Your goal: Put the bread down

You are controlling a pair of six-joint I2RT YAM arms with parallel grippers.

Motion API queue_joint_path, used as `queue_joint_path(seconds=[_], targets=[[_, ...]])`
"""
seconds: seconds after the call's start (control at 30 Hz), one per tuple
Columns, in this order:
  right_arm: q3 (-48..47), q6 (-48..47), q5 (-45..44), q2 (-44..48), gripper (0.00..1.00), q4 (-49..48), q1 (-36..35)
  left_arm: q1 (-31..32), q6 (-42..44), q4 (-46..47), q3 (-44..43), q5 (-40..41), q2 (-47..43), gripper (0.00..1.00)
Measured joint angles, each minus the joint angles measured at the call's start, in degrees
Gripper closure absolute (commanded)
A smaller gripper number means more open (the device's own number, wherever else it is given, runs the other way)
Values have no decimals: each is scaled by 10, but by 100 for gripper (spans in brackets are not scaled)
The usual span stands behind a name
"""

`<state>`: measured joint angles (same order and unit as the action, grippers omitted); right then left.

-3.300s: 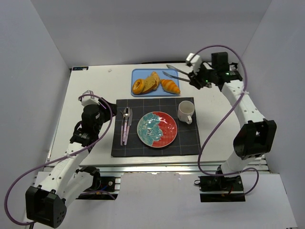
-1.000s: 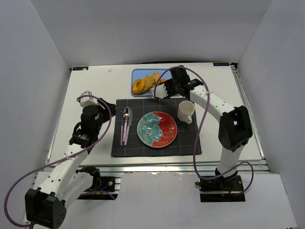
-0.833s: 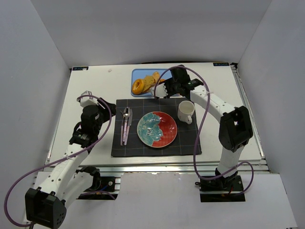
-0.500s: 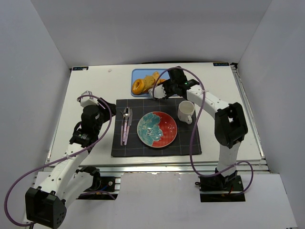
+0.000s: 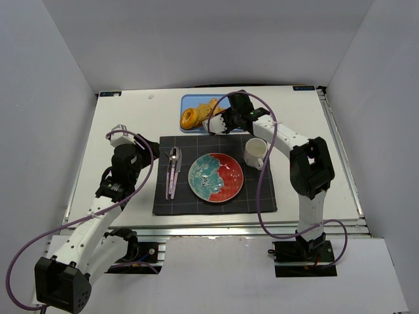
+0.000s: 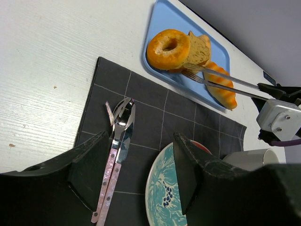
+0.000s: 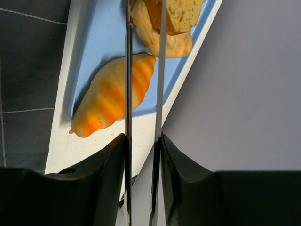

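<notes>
Right wrist view: the top edge cuts off the tongs' tips and most of the bread [image 7: 178,14]. Whether the jaws clamp it cannot be told. Top view: the right arm hides the croissant [image 7: 110,101] and part of the tray [image 5: 193,100]. Left wrist view: the donut [image 6: 168,48] covers part of the bread. The left gripper [image 6: 141,141] hides part of the plate [image 6: 162,188] and mug [image 6: 244,157].
</notes>
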<state>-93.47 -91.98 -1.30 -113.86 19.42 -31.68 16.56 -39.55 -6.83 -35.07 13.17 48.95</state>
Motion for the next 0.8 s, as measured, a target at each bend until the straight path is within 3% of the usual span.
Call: queue_joint_path(seconds=[0.13, 0.23, 0.8], targets=[[0, -2, -3, 0, 83, -3, 0, 0, 0, 0, 0, 0, 1, 33], [0, 1, -7, 0, 90, -3, 0, 0, 0, 0, 0, 0, 3, 33], [12, 16, 0, 36, 93, -2, 8, 0, 0, 7, 0, -1, 14, 33]])
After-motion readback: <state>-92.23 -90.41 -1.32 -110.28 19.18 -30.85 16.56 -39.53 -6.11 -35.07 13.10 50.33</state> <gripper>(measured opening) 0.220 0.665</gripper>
